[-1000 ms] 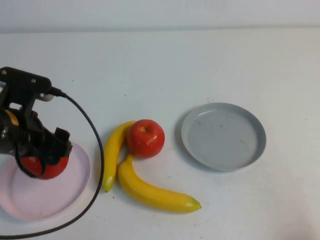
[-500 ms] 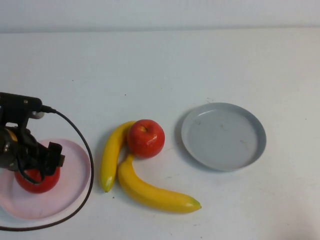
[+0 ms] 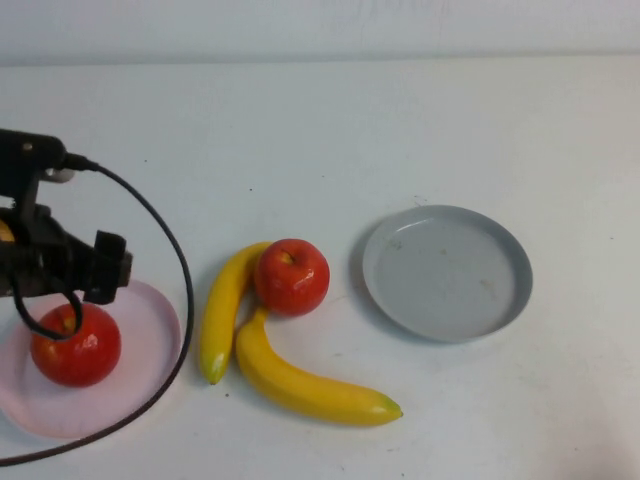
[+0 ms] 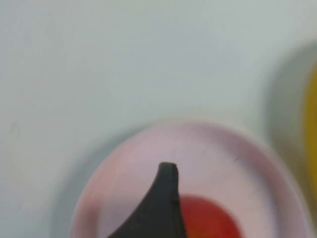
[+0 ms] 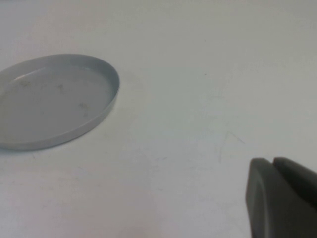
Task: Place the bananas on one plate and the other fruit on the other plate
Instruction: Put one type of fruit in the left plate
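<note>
One red apple (image 3: 75,347) lies on the pale pink plate (image 3: 150,340) at the front left. My left gripper (image 3: 68,295) is open just above it, apart from it. In the left wrist view one dark finger (image 4: 166,198) shows over that apple (image 4: 210,220) and the pink plate (image 4: 133,163). The second apple (image 3: 291,276) rests against two yellow bananas (image 3: 225,305) (image 3: 310,385) on the table's middle. The grey plate (image 3: 447,272) is bare, right of them. My right gripper (image 5: 273,163) is shut over bare table near the grey plate (image 5: 54,99); it is outside the high view.
The left arm's black cable (image 3: 185,290) loops along the pink plate's right rim, close to the nearer banana. White table stretches behind the fruit and to the right of the grey plate.
My left gripper lowered the apple onto the pink plate, let it go and rose. The other fruit and the grey plate did not move.
</note>
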`<act>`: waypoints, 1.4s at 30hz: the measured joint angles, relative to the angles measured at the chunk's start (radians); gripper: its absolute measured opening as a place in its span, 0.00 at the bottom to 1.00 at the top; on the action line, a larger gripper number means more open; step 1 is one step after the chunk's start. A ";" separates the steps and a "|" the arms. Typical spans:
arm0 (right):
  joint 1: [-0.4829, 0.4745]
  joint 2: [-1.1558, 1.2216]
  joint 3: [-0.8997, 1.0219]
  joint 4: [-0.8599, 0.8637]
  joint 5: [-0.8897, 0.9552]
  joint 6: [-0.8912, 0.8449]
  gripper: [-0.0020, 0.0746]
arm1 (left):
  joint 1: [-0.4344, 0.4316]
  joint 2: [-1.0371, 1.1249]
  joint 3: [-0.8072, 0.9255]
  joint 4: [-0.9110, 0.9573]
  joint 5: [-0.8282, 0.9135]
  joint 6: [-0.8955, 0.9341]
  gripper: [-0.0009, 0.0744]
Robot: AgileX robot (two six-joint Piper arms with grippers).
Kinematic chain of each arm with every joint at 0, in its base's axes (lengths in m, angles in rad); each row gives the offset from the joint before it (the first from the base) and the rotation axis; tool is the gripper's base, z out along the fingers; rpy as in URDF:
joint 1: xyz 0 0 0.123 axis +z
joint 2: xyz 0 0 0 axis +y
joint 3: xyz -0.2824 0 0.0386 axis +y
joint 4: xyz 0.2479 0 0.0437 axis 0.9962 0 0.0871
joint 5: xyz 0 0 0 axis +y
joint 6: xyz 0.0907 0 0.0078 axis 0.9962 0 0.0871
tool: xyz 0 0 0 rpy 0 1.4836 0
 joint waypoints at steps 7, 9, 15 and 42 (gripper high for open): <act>0.000 0.000 0.000 0.000 0.000 0.000 0.01 | -0.209 0.024 -0.020 -0.154 -0.154 0.344 0.90; 0.000 0.000 0.000 0.000 0.000 0.000 0.01 | -0.258 0.068 -0.020 -0.179 -0.206 0.390 0.90; 0.000 0.000 0.000 0.000 0.000 0.000 0.01 | -0.308 0.236 -0.068 -0.207 -0.271 0.428 0.90; 0.000 0.000 0.000 0.000 0.000 0.000 0.01 | -0.338 0.463 -0.251 -0.277 -0.243 0.523 0.90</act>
